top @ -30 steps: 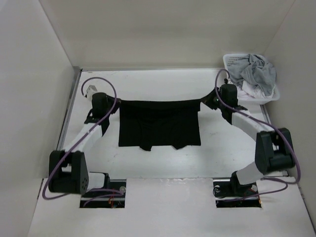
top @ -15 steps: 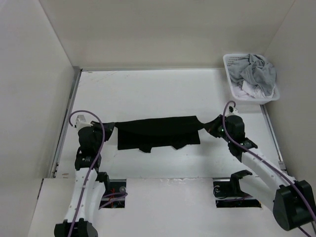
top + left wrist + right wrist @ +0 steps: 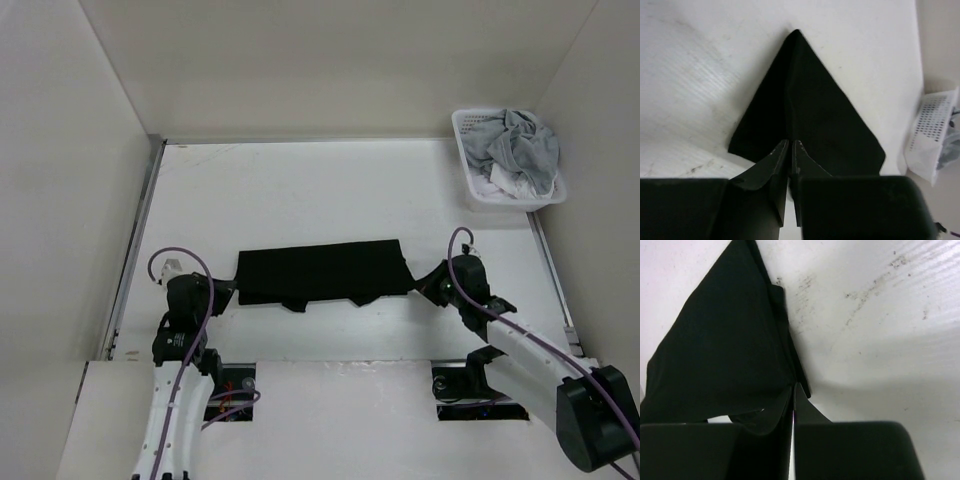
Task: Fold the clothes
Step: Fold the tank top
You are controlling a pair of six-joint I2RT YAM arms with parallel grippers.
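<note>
The black soft fabric garment (image 3: 320,270) lies flat on the white desk (image 3: 300,190) as a wide, low band towards the near edge, stretched between the two arms, with small flaps poking out along its near side. The left gripper (image 3: 222,295) is closed on the garment's left end and the right gripper (image 3: 428,283) is closed on its right end; in each wrist view the jaws sit pressed together with black cloth pinched at their tips. In the far right corner a white perforated plastic basket (image 3: 478,190) holds a light grey crumpled cloth (image 3: 520,145), well apart from the garment.
</note>
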